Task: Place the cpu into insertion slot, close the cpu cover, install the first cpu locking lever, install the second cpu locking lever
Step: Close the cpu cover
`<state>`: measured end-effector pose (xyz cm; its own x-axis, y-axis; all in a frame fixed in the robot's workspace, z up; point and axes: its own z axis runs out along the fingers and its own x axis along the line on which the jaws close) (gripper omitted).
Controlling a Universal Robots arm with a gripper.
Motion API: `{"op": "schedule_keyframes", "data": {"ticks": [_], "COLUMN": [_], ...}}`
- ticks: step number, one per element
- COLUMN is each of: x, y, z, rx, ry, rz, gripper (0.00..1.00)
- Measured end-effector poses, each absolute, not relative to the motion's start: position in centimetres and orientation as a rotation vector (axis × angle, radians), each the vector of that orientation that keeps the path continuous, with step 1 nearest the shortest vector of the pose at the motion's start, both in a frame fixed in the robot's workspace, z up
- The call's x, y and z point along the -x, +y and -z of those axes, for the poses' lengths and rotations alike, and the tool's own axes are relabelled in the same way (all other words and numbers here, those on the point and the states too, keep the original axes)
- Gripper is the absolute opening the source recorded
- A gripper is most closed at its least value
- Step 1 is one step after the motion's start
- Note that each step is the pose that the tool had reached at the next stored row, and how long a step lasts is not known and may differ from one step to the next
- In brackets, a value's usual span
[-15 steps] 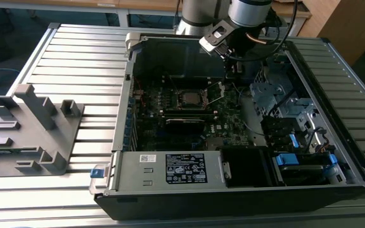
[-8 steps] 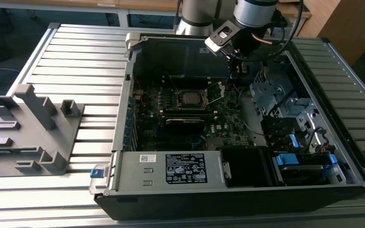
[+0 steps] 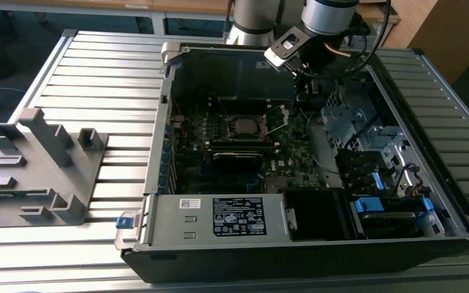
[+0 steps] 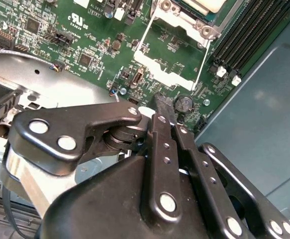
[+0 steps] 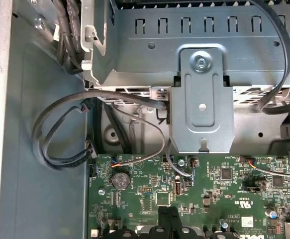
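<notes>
1. The end effector (image 4: 163, 103) is clenched on nothing and hovers low over the board (image 4: 80, 40).
2. The cpu (image 3: 245, 126) appears already seated on the board. The cover (image 4: 157, 69) lies flipped open between it and the end effector.
3. Step in hand, likely: closing the cover.
4. That calls for tipping the cover's free edge over onto the cpu, squarely.

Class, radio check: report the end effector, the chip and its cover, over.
End effector shut, above green circuit board. Small grey square chip in socket. Shiny silver metal cover frame open. Nothing blocking.
</notes>
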<state>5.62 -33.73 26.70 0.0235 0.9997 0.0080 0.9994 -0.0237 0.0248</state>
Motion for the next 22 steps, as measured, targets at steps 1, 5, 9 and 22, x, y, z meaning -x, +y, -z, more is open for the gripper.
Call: {"op": "schedule_keyframes", "data": {"ticks": [1,5,9,22], "x": [-5.6,-5.7,-5.9,-6.0], "y": [-33.7,-33.7,-33.7,-33.7], "z": [-26.6,-26.2,-25.7,-24.2], "rx": [-2.238,-2.236,-2.235,-2.227], "ry": [2.186,2.184,2.184,2.174], "rz": [-0.035,-0.031,-0.029,-0.009], "gripper": [0.11,0.11,0.11,0.11]}}
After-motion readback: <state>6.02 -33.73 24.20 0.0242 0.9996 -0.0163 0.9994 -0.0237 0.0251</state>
